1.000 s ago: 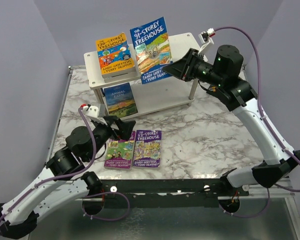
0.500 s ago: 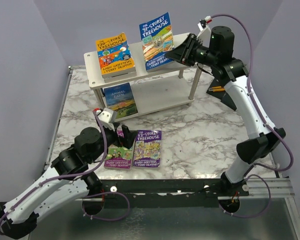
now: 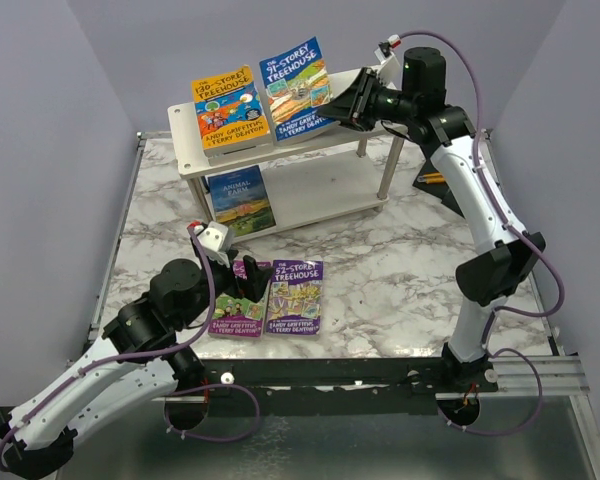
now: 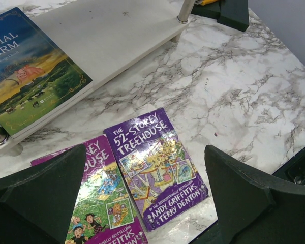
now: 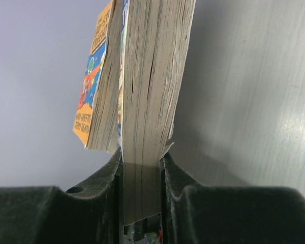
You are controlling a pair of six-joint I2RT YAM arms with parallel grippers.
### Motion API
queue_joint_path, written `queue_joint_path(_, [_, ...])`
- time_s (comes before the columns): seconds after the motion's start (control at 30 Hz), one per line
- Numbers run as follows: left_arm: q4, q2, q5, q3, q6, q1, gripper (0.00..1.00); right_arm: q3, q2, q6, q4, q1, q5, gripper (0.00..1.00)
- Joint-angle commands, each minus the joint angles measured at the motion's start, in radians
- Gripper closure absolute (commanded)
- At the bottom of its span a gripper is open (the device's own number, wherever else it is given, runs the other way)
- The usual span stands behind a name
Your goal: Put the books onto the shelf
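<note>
In front of the shelf [image 3: 325, 190], two purple books [image 3: 295, 297] are lying side by side on the desk [image 3: 430, 270], so a grab at one is risking dragging its neighbour. The left end effector [image 3: 242, 280] is hovering over them, spread wide and holding nothing. Over the shelf's top board, beside the orange book [image 3: 228, 110], the blue book [image 3: 298, 88] is leaning and could be toppling off if released. The right end effector [image 3: 348, 105] is pinching its edge, jaws narrowly apart.

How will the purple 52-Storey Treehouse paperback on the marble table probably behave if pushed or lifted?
The purple 52-Storey Treehouse paperback shows glare on its cover, so it is probably slick and may slide on the marble table. It lies flat and looks thin, so it will likely flex if lifted by one edge.
</note>
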Motion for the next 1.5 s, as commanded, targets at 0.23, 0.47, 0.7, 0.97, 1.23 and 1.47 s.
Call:
queue_joint_path(0.23, [0.015, -0.015, 0.014, -0.013, 0.017, 0.002, 0.01, 0.035, 0.043, 0.002, -0.015, -0.009, -0.091, 0.89])
queue_joint_path(0.47, [0.015, -0.008, 0.015, -0.014, 0.021, 0.002, 0.01, 0.043, 0.062, -0.014, -0.035, -0.009, -0.105, 0.75])
queue_joint_path(0.7, [0.017, -0.008, 0.014, -0.013, 0.025, 0.002, 0.01, 0.045, 0.064, -0.013, -0.038, -0.010, -0.111, 0.72])
queue_joint_path(0.97, [0.018, -0.010, 0.015, -0.013, 0.025, 0.002, 0.01, 0.032, 0.060, -0.011, -0.029, -0.008, -0.108, 0.60])
queue_joint_path(1.23, [0.018, -0.017, 0.014, -0.013, 0.028, 0.002, 0.01, 0.040, 0.038, -0.056, -0.064, -0.009, -0.026, 0.43])
queue_joint_path(1.47, [0.019, -0.022, 0.013, -0.012, 0.027, 0.002, 0.01, 0.042, -0.005, -0.146, -0.124, -0.009, 0.112, 0.34])
